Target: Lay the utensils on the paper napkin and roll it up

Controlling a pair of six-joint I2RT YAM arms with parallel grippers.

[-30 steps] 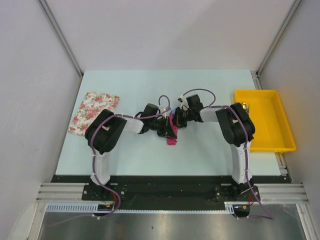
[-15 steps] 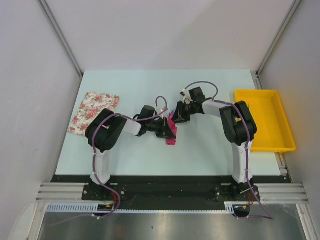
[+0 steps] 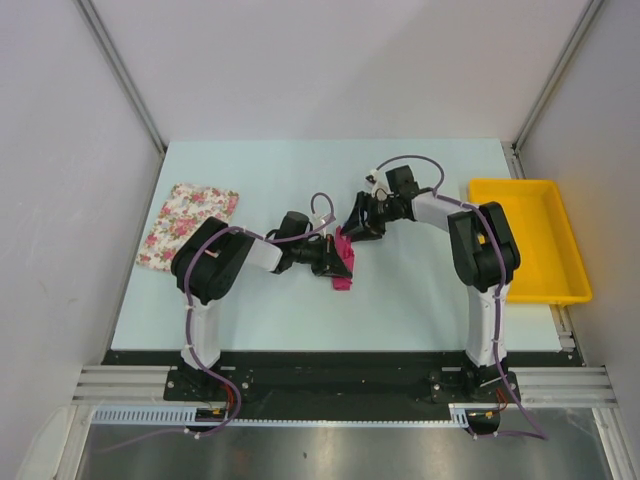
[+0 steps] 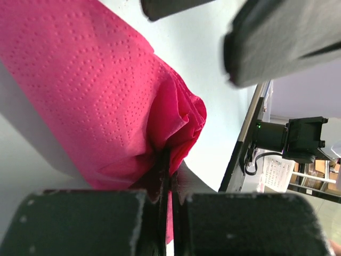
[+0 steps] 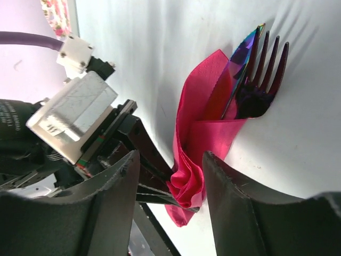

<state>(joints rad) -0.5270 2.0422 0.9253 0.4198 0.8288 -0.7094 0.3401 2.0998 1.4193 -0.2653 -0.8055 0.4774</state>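
While the left pincer (image 4: 165, 178) is clamping its two fingers tightly on a bunched fold of the paper napkin (image 4: 96, 96), the right pincer (image 5: 169, 157) is hovering with its fingers spread wide, gripping nothing. The magenta napkin, wrapped into a loose cone-shaped roll, is lying on the pale counter (image 3: 270, 180) between the two pincers, with its crumpled narrow end pinched in the left pincer and its wider mouth pointing away from that pincer. A purple fork (image 5: 261, 80) is sticking out of the mouth of the roll, its tines projecting past the paper on the side far from the left pincer. A second utensil (image 5: 242, 58), slim and with an iridescent sheen, is lying just beside the fork, touching it, and its lower part is hidden inside the fold. The right pincer is standing just beyond the roll, apart from the paper. A floral cloth (image 3: 188, 225) is lying well to the left of the left pincer, and a yellow tray (image 3: 530, 240) is sitting well to the right of the right pincer.
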